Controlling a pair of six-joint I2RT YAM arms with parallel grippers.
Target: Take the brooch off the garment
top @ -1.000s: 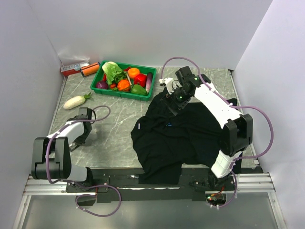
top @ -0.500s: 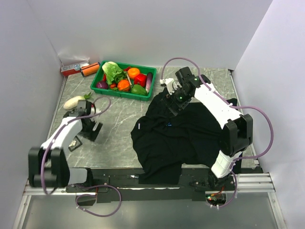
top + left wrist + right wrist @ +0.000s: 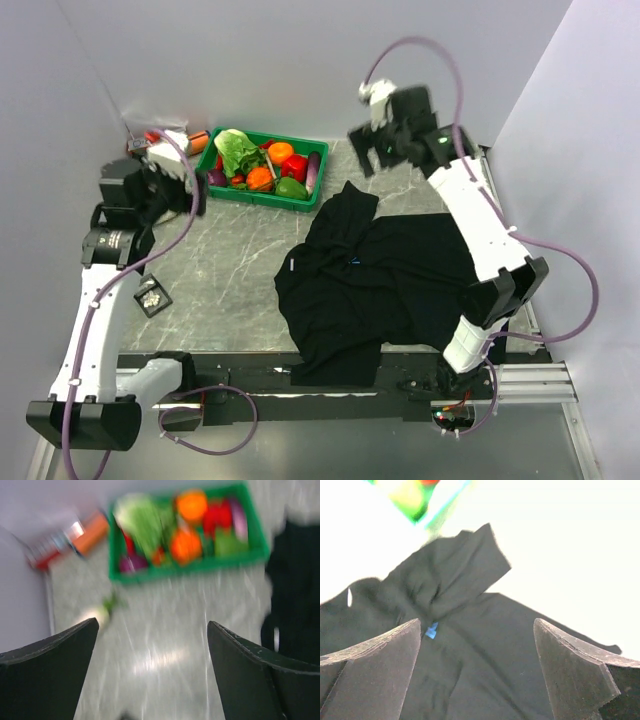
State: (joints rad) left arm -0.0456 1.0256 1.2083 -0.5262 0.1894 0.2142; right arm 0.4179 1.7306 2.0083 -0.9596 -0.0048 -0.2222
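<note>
The black garment (image 3: 390,270) lies crumpled on the right half of the table; it also shows below in the right wrist view (image 3: 485,675). A tiny whitish sparkly brooch (image 3: 152,296) rests on a small dark square on the table at the left, well apart from the garment. My left gripper (image 3: 180,192) hangs high above the back left, open and empty (image 3: 152,625). My right gripper (image 3: 375,150) is raised over the garment's far edge, open with nothing between its fingers (image 3: 477,622). A small blue tag (image 3: 431,630) and a white label (image 3: 291,266) sit on the fabric.
A green tray (image 3: 255,198) of vegetables stands at the back centre-left, blurred in the left wrist view (image 3: 190,567). An orange-and-red can (image 3: 90,530) lies in the back left corner. A white radish (image 3: 97,615) lies on the table near the tray. Walls close in on both sides.
The left gripper opened, left the brooch on the table and rose toward the back left. The right arm lifted off the garment toward the back.
</note>
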